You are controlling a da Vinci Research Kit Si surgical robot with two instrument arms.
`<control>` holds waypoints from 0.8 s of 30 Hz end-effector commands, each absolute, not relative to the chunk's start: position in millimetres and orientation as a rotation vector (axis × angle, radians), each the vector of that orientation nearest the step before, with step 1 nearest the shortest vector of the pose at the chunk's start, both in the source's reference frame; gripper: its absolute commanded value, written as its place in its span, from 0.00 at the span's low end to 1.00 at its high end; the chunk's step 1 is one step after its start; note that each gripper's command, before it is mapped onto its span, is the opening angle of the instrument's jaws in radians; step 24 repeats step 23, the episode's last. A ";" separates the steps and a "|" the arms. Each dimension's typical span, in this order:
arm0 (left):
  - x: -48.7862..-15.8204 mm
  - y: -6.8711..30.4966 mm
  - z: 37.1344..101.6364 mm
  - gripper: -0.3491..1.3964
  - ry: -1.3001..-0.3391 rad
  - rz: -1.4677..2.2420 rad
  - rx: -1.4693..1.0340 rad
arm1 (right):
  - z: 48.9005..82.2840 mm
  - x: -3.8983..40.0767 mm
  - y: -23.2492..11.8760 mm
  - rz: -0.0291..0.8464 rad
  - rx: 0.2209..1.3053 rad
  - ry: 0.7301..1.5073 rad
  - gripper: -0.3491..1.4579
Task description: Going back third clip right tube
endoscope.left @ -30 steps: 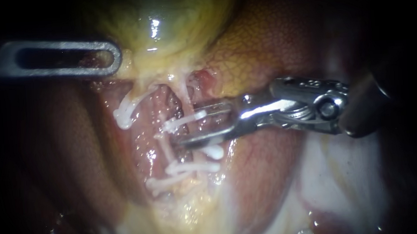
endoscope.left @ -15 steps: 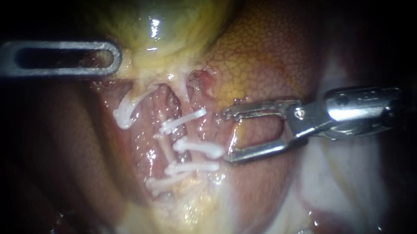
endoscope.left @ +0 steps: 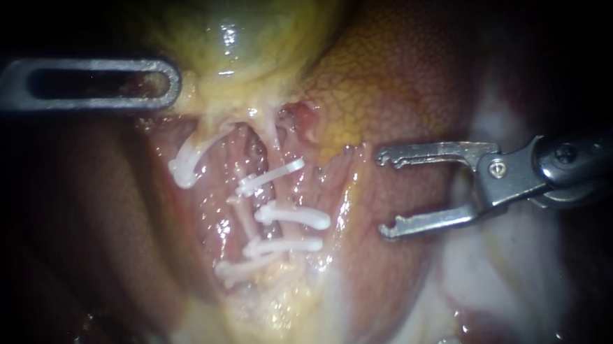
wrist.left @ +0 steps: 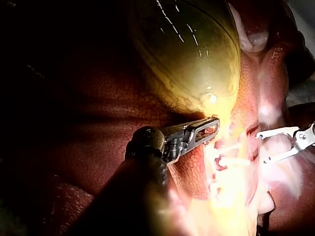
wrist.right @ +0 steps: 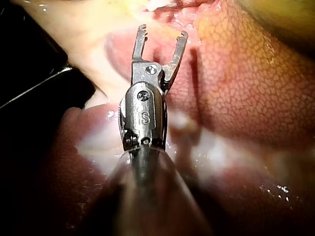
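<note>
Several white clips are sitting across the right tube (endoscope.left: 275, 142), and the clip (endoscope.left: 291, 217) nearest the right instrument (endoscope.left: 385, 194) is lying square and closed on it, just under another one. That part is looking done. The right instrument's jaws are standing spread wide and empty, clear of the clip, with a strip of bare tissue between. All that is remaining, by the look of it, is backing clear. Room is looking good on that side, with liver (endoscope.left: 400, 83) above the jaws and nothing snagging the hooked tips. The left instrument (endoscope.left: 173, 81) is resting well apart at the gallbladder (endoscope.left: 243, 28) edge; whether it is gripping anything cannot be told from here.
</note>
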State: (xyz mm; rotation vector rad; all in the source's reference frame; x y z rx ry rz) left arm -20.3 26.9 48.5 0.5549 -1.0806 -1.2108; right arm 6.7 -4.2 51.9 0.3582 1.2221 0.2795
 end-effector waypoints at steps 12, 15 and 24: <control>-23.9 26.4 54.2 0.00 -1.049 -1.184 0.555 | 51.9 6.3 -4.4 0.276 0.362 1.224 0.47; -23.7 26.5 54.3 0.00 -1.049 -1.183 0.556 | 51.8 6.3 -4.4 0.276 0.362 1.224 0.47; -23.5 26.5 54.2 0.00 -1.049 -1.182 0.557 | 51.8 6.6 -4.5 0.270 0.371 1.229 0.47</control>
